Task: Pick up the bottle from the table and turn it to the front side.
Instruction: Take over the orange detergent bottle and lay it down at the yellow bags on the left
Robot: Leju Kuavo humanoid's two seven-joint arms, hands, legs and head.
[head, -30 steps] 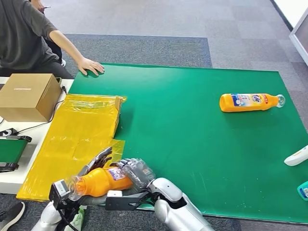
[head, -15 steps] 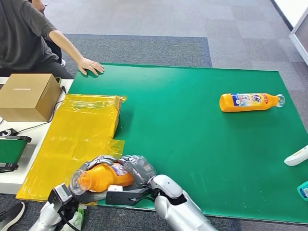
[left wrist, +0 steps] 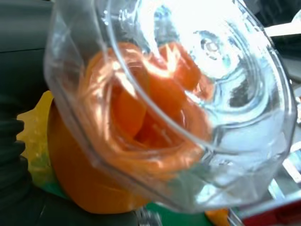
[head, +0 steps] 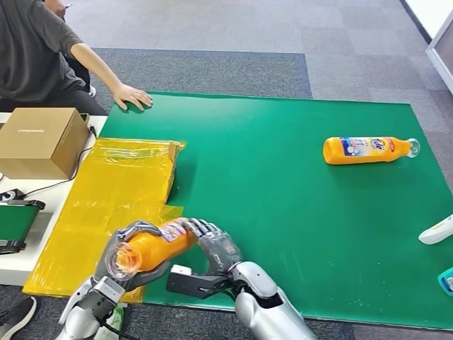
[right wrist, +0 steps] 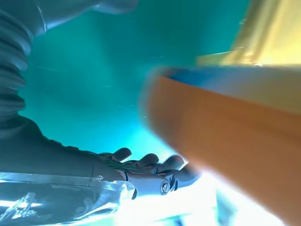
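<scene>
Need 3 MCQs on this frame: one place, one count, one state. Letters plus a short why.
1. Where does the second bottle lie?
A. on the cardboard box
B. on the green mat, far right
C. on the yellow sheet

2. How many orange bottles are visible?
A. one
B. two
C. three

3. What state is the near bottle in?
A. held off the table
B. standing upright on the mat
C. lying untouched

Key: 1 B, it lies on its side on the green mat. 2 B, one held, one lying. 3 A, the left hand grips it, with the right hand at its base.
</scene>
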